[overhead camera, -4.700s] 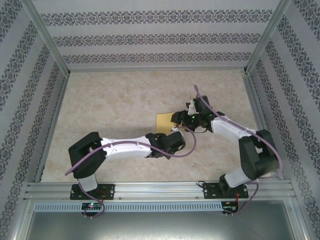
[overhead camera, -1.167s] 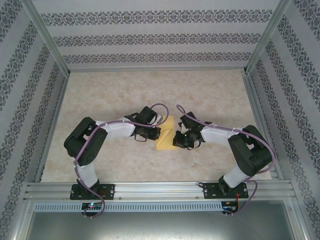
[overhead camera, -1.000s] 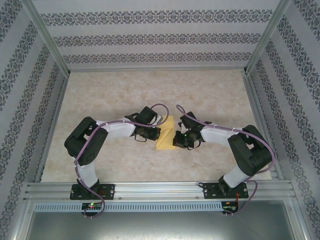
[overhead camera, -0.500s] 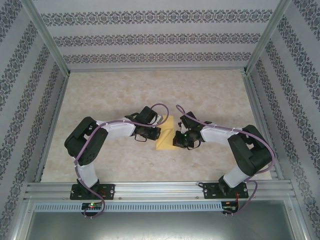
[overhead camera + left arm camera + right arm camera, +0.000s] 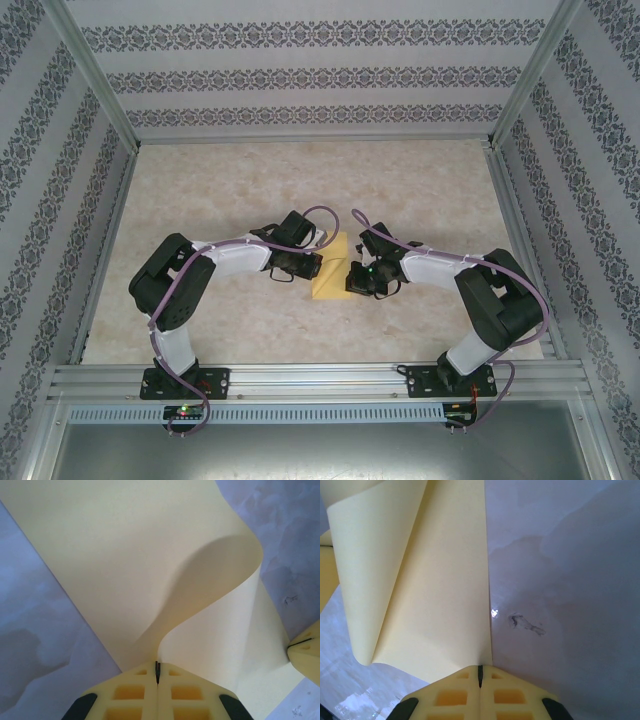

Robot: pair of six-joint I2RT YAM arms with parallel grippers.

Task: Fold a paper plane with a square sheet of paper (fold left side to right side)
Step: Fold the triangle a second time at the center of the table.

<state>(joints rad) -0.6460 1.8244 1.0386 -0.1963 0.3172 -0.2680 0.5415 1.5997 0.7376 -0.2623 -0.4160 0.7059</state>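
Note:
The square sheet of paper (image 5: 331,276) lies mid-table as a narrow yellow strip, between the two grippers. My left gripper (image 5: 316,266) is shut on its left edge. In the left wrist view the sheet (image 5: 125,555) curls up from those closed jaws (image 5: 157,666) in a loose arch over the part lying flat. My right gripper (image 5: 349,278) is at the strip's right side. In the right wrist view the gripper (image 5: 480,669) is shut on the near corner of the paper (image 5: 445,580). The rolled-over edge stands at the left. A right fingertip (image 5: 306,650) touches the sheet in the left wrist view.
The marbled beige tabletop (image 5: 230,190) spreads around the paper, boxed in by aluminium rails (image 5: 310,377) and patterned walls. A small dark scuff (image 5: 525,622) marks the table just right of the sheet's edge.
Since several seconds ago both arms have come in to flank the paper, which is now narrower and curled over. Over the last second hardly anything has moved.

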